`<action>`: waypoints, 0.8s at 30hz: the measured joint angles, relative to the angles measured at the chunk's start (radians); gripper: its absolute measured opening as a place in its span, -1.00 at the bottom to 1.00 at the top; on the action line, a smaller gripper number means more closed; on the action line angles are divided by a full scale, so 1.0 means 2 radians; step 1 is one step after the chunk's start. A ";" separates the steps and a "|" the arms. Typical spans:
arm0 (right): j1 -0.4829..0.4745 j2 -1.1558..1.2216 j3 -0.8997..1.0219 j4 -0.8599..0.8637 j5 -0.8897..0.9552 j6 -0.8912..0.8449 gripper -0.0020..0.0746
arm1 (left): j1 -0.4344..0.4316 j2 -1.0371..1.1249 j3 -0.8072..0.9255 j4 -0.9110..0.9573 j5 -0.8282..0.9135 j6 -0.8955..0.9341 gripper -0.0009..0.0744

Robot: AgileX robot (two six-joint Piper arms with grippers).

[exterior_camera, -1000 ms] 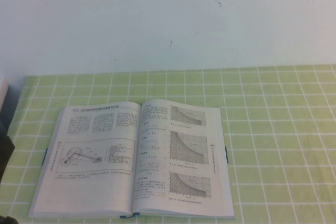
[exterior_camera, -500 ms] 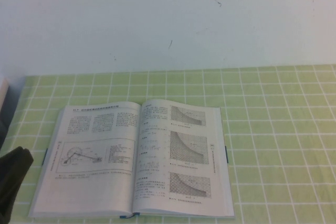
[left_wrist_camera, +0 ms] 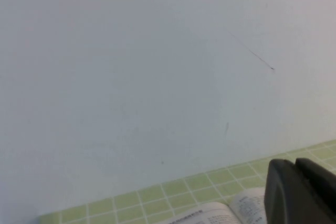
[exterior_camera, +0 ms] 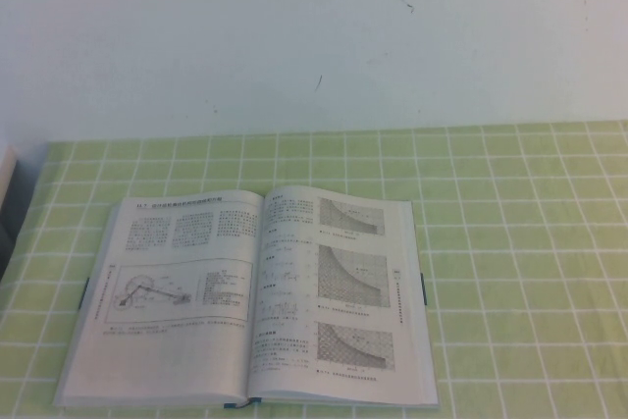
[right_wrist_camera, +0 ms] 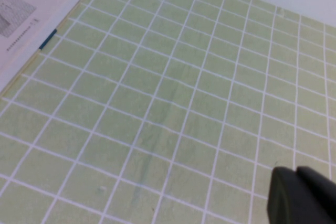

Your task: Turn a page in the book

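The book [exterior_camera: 255,296] lies open and flat on the green checked tablecloth, at the near left of the high view. The page [exterior_camera: 167,291] with text and a circular mechanism drawing lies flat as the left-hand leaf. The right-hand leaf [exterior_camera: 343,287] shows three grey shaded graphs. Neither gripper shows in the high view. My left gripper [left_wrist_camera: 295,163] is shut and empty, raised and facing the wall, with the book's top edge [left_wrist_camera: 231,213] below it. My right gripper [right_wrist_camera: 296,170] is shut and empty above bare cloth, well to the right of the book's corner [right_wrist_camera: 26,3].
The green checked tablecloth [exterior_camera: 510,242] covers the table up to a plain white wall [exterior_camera: 314,36] at the back. A pale object [exterior_camera: 5,169] and a dark shape below it sit at the far left edge.
A dark part of my left arm showed at the high view's lower left edge before; it has now left that view. The book and its pages have not moved.
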 joint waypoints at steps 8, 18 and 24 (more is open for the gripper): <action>0.000 0.000 0.000 0.000 0.000 0.000 -0.95 | 0.020 -0.050 0.065 -0.012 -0.011 0.015 -0.99; 0.000 0.000 0.000 0.000 0.000 0.000 -0.95 | 0.023 -0.052 0.100 0.153 -0.020 -0.167 -0.99; 0.000 0.000 0.000 0.000 0.000 0.000 -0.95 | 0.026 -0.052 0.100 0.432 0.009 -0.475 -0.99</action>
